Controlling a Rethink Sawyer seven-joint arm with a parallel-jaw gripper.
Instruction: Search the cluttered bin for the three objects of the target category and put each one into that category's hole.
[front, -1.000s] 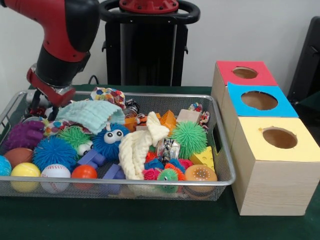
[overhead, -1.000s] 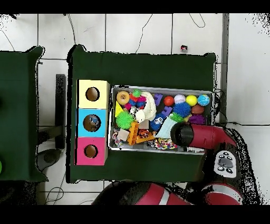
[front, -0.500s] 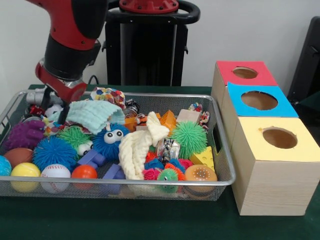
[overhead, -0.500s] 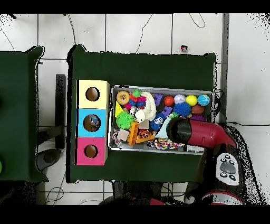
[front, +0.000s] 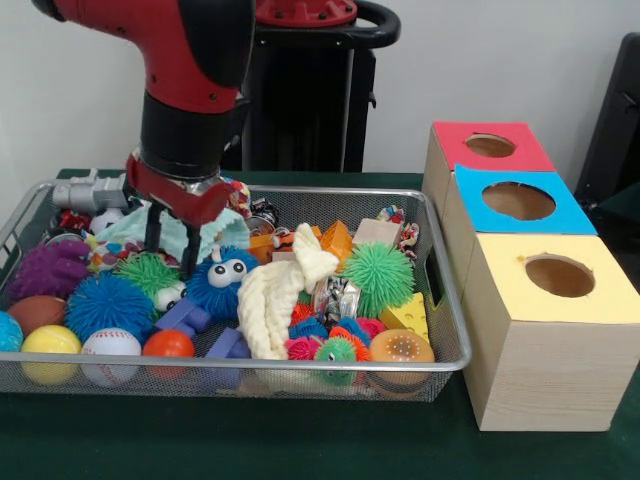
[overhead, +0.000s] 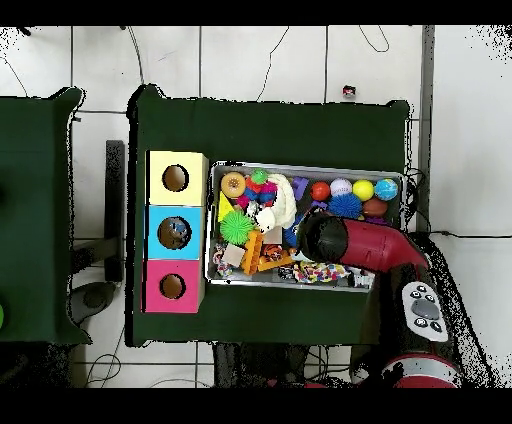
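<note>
The jaws are standing open: two dark fingers (front: 153, 228) are hanging down with a clear gap between them, and nothing is sitting in that gap. The gripper (front: 171, 250) is hovering over the pale green cloth (front: 205, 228) at the back left part of the wire bin (front: 440, 300); one finger is reaching down just beside the blue fuzzy toy with big eyes (front: 222, 282), but I cannot tell if it is touching the toy. The red and black arm (front: 190, 90) is coming down from above onto this place, and in the overhead view the arm (overhead: 360, 245) is covering that part of the bin (overhead: 305, 167).

Around the gripper, a green spiky ball (front: 148, 270) and a blue spiky ball (front: 108, 303) are lying in front of the cloth, and a purple toy (front: 50, 268) is lying at the left wall. A cream knotted cloth (front: 278, 300) is stretching across the middle of the bin. Right of it a bigger green spiky ball (front: 380, 276) is resting near a yellow cheese-shaped block (front: 405, 315). Along the front wall a yellow ball (front: 50, 345), a white baseball (front: 110, 348) and an orange ball (front: 168, 346) are sitting in a row.

Right of the bin, on the green tabletop (front: 300, 440), three wooden boxes are standing touching in a row, each with a round hole on top: the red box (front: 490, 146), the blue box (front: 520, 201) and the yellow box (front: 555, 277).
</note>
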